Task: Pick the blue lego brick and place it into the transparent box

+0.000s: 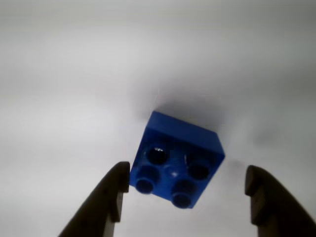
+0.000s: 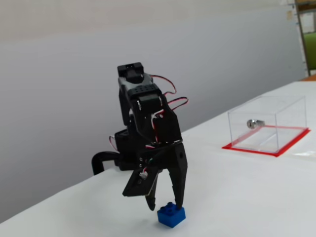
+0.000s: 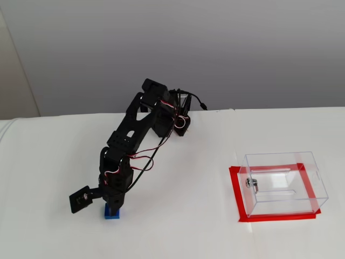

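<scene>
The blue lego brick [image 1: 178,162] lies on the white table, studs up, between my two dark fingertips in the wrist view. My gripper [image 1: 187,190] is open, one finger at each side of the brick with a gap on the right. In a fixed view the gripper [image 2: 165,206] hangs just above the brick [image 2: 171,215]. In the other fixed view the brick [image 3: 112,213] shows under the gripper [image 3: 113,204]. The transparent box [image 2: 266,126] with its silver lock [image 2: 253,123] and red-edged base stands far to the right, also in the other fixed view [image 3: 283,183].
The white table [image 3: 183,216] backs onto a grey wall. The arm's base [image 3: 175,121] is clamped at the table's far edge. A black clamp [image 2: 101,160] shows at the table edge behind the arm.
</scene>
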`<state>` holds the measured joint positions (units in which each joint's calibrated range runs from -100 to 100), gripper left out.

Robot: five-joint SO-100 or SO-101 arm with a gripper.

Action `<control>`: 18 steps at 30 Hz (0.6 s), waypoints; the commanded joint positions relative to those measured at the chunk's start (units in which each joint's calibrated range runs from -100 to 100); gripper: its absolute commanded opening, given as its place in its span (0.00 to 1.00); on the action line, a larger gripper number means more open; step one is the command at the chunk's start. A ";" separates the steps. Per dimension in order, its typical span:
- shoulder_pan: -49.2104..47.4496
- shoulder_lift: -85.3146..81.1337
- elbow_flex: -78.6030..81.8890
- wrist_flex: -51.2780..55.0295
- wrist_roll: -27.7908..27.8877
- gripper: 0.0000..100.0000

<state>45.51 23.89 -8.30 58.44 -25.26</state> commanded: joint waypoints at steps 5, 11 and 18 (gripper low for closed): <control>-0.67 1.01 -5.81 -2.30 -2.56 0.26; -1.19 2.63 -5.81 -2.30 -2.77 0.26; -1.34 3.81 -5.90 -2.39 -2.61 0.19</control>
<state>44.34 27.95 -8.83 57.93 -27.16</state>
